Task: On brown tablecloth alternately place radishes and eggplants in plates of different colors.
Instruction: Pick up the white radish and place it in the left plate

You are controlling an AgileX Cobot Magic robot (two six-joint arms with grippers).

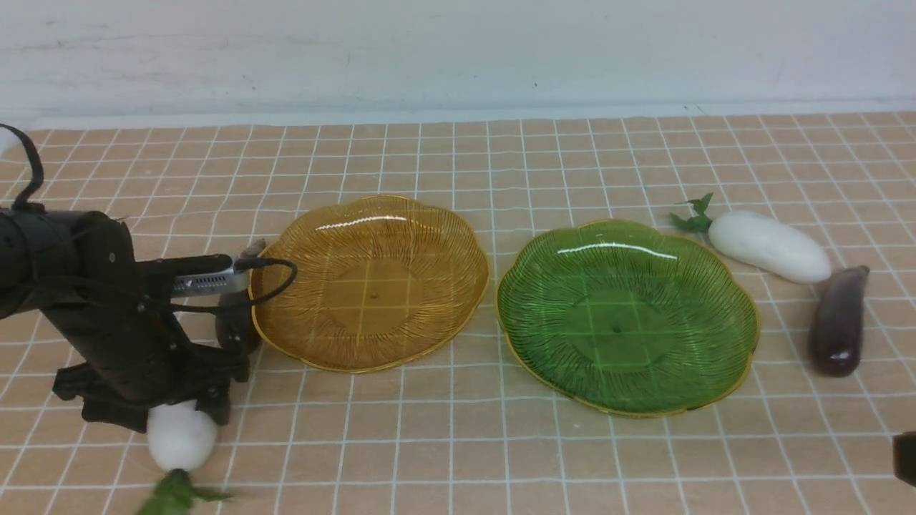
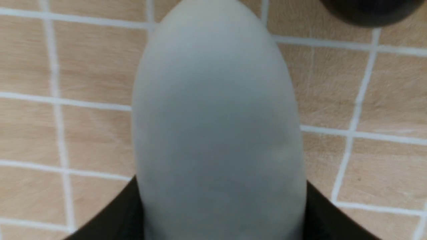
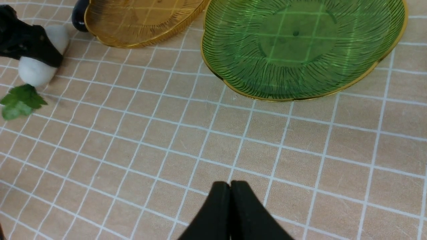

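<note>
While right gripper (image 3: 230, 200) closed, left gripper (image 1: 175, 409) tight around radish (image 1: 182, 440) near amber plate (image 1: 300, 357) rim.

The robot's black left arm (image 1: 93, 300) is being held low at the near left, its wrist bent steeply downward, with a silver-grey wrist module (image 1: 204, 284) and its looping black cable being carried on top. The left gripper (image 1: 180, 413) is being clamped across a white oblong radish (image 2: 217, 126), one black finger (image 2: 110, 220) being pressed against each flank. The right gripper (image 3: 230, 213) is being kept empty, its two black tapered fingers being held flat against each other. Of the right arm (image 1: 905, 458), only a dark corner is being shown at the front view's right edge.
</note>
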